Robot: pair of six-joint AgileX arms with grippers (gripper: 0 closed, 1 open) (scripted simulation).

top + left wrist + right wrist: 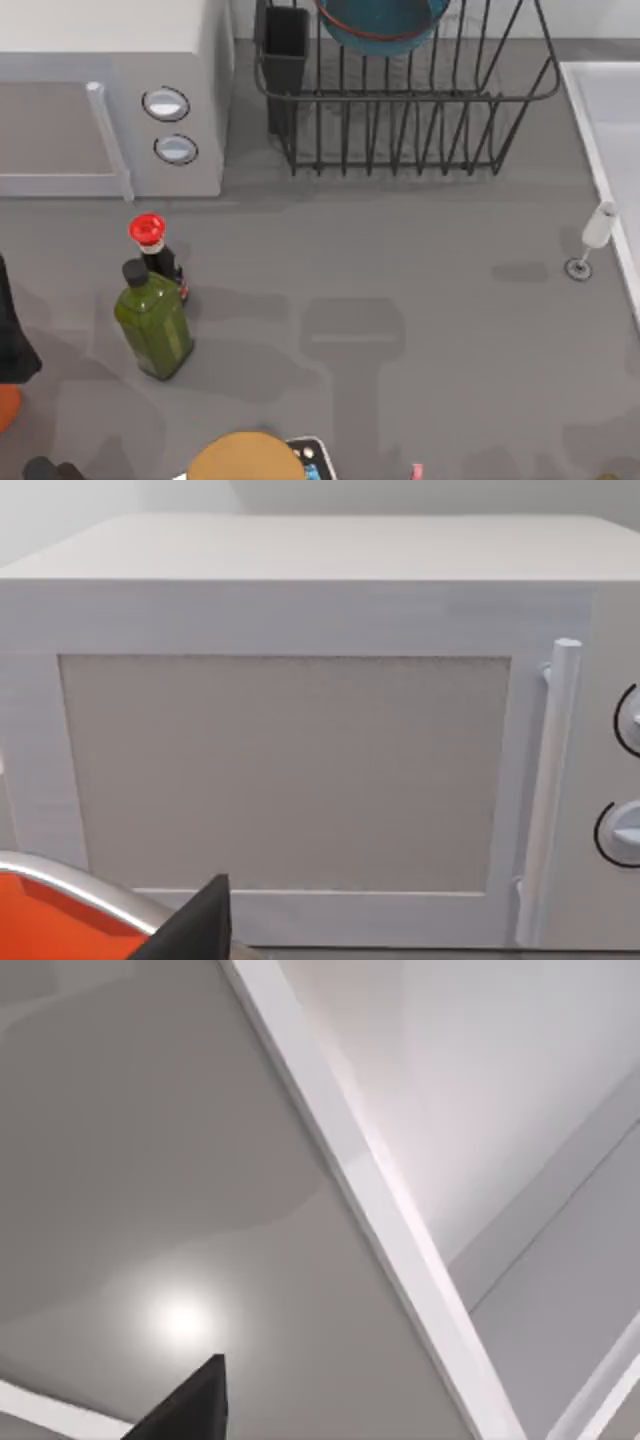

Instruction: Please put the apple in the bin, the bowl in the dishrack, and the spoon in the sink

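The blue bowl (385, 25) rests inside the black wire dishrack (400, 110) at the back centre, beside its dark cutlery cup (285, 45). The pale sink (615, 120) runs along the right edge, and its white rim (370, 1210) crosses the right wrist view. My left arm (12, 335) is at the far left edge, with an orange container with a silvery rim (60, 905), apparently the bin, just below my left gripper (200, 925). A dark tip of my right gripper (190, 1405) hangs over the counter beside the sink. The apple and the spoon are out of view.
A white microwave (110, 100) fills the back left corner. A green oil bottle (152, 325) and a red-capped dark bottle (150, 245) stand front left. A small white tap (598, 228) rises by the sink. A tan round object (245, 458) lies at the front edge.
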